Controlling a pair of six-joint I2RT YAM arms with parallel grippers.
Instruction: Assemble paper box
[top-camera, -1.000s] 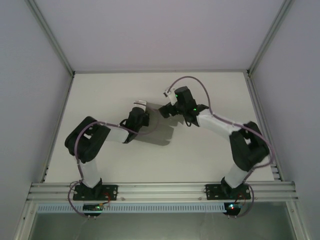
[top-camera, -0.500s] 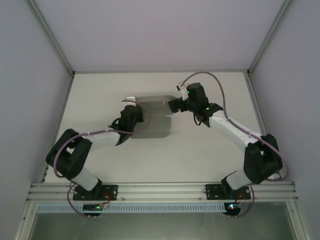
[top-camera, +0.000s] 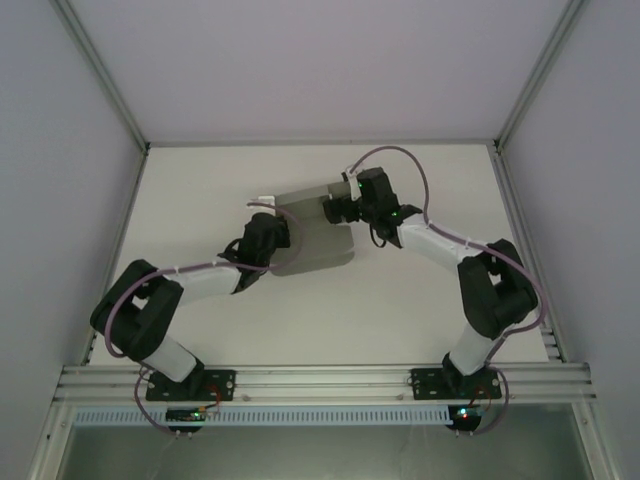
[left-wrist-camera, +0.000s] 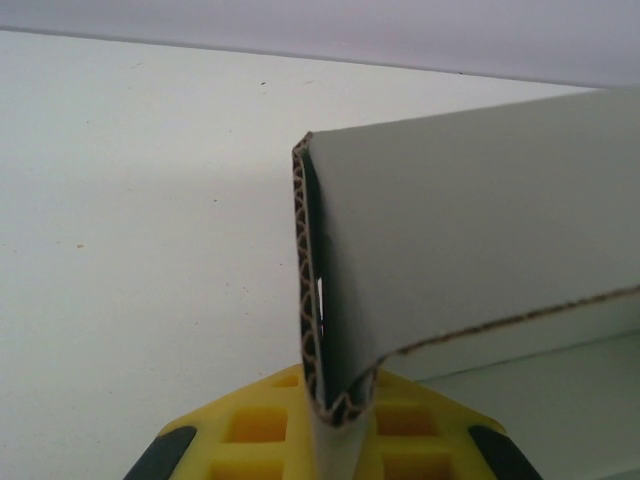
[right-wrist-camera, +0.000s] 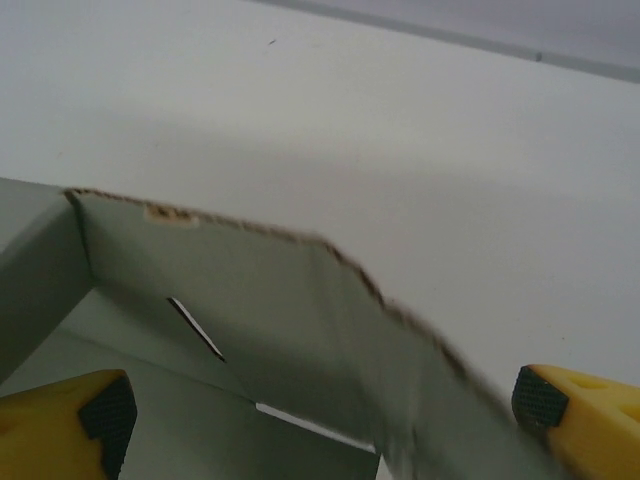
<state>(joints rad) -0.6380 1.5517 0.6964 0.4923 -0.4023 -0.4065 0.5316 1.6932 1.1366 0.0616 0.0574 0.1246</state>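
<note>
The paper box (top-camera: 318, 238) is grey corrugated cardboard, partly folded, lying mid-table between the two arms. My left gripper (top-camera: 270, 232) is at its left edge. In the left wrist view the yellow fingers (left-wrist-camera: 255, 430) pinch a doubled, folded edge of the paper box (left-wrist-camera: 480, 230), so the left gripper (left-wrist-camera: 340, 425) is shut on it. My right gripper (top-camera: 338, 207) is at the box's far right corner. In the right wrist view the right gripper (right-wrist-camera: 320, 410) stands wide open, its pads (right-wrist-camera: 105, 410) far apart, and a raised flap of the paper box (right-wrist-camera: 250, 300) with a slit lies between them.
The white table (top-camera: 420, 300) is walled by a metal frame (top-camera: 130, 130) at the sides and back. An aluminium rail (top-camera: 320, 378) carries both arm bases at the near edge. Purple cables loop off both wrists.
My right gripper has stayed near the box's far right corner. The box has been lifted slightly at its left edge. The left arm stretched out earlier and has held still since.
</note>
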